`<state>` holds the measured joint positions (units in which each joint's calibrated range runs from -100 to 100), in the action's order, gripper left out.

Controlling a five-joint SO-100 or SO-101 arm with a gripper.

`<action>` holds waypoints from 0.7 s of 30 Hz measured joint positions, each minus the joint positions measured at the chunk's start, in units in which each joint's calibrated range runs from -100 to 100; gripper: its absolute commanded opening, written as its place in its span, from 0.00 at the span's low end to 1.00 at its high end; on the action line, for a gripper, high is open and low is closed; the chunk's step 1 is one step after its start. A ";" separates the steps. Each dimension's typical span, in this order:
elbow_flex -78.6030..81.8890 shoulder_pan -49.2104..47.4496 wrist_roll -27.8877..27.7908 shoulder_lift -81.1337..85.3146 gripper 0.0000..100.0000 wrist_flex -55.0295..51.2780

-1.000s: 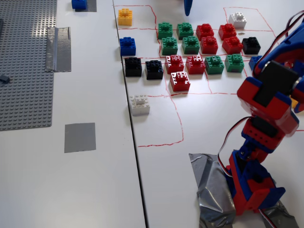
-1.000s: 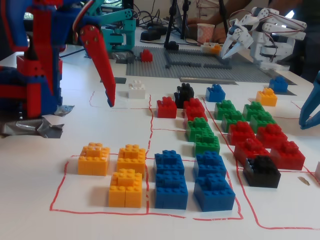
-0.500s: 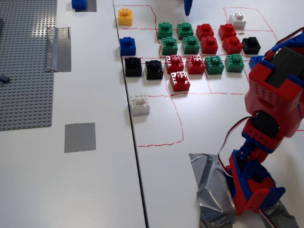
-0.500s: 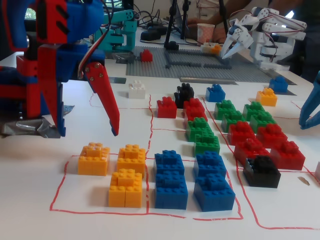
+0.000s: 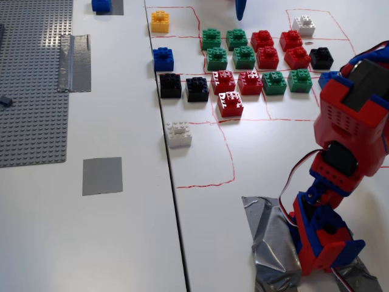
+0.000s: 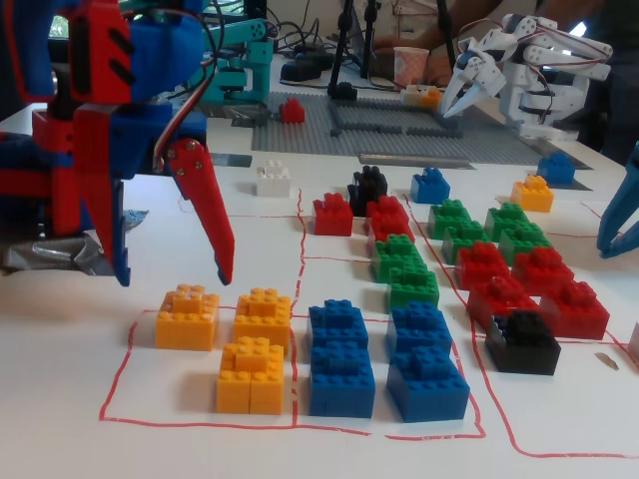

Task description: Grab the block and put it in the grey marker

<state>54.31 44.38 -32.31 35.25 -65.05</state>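
In a fixed view my red and blue gripper (image 6: 175,274) hangs open and empty, fingertips pointing down. Just below it, three yellow-orange bricks lie in a red-outlined box: one at the left (image 6: 188,317), one beside it (image 6: 263,316) and one in front (image 6: 252,375). The fingertips stand a little above them, touching none. Another yellow-orange brick (image 5: 160,21) sits alone at the far side, also seen in the other fixed view (image 6: 532,192). The grey marker (image 5: 102,176) lies flat and bare on the left table. My arm (image 5: 352,115) fills the right edge there; its fingers are out of view.
Rows of green, red, black and blue bricks (image 5: 244,57) fill the red-lined grid. A white brick (image 5: 179,134) sits alone near the table seam. A studded grey baseplate (image 5: 30,79) and a tape strip (image 5: 76,62) lie at the left. Another blue gripper (image 6: 619,215) hangs at the right.
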 measured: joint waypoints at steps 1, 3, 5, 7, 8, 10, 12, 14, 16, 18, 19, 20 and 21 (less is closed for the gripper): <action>0.00 0.15 0.00 -0.08 0.28 0.00; 0.00 0.15 0.00 -0.08 0.28 0.00; 0.73 0.15 0.05 -0.08 0.28 0.65; 1.27 0.15 0.05 -0.08 0.28 0.81; 1.27 0.15 0.05 -0.08 0.29 0.81; 1.27 0.44 0.05 -1.08 0.28 1.46; 1.27 0.59 0.05 -2.00 0.29 1.94; 1.27 0.80 0.05 -2.42 0.29 2.27; 1.18 0.88 0.10 -3.59 0.29 2.27; 1.18 0.88 0.29 -4.92 0.29 2.27; 1.00 0.88 0.29 -5.51 0.29 2.27; 0.64 0.88 0.29 -5.84 0.29 2.27; 0.36 0.88 0.39 -5.84 0.28 2.27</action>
<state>54.68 45.26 -31.92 29.41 -62.78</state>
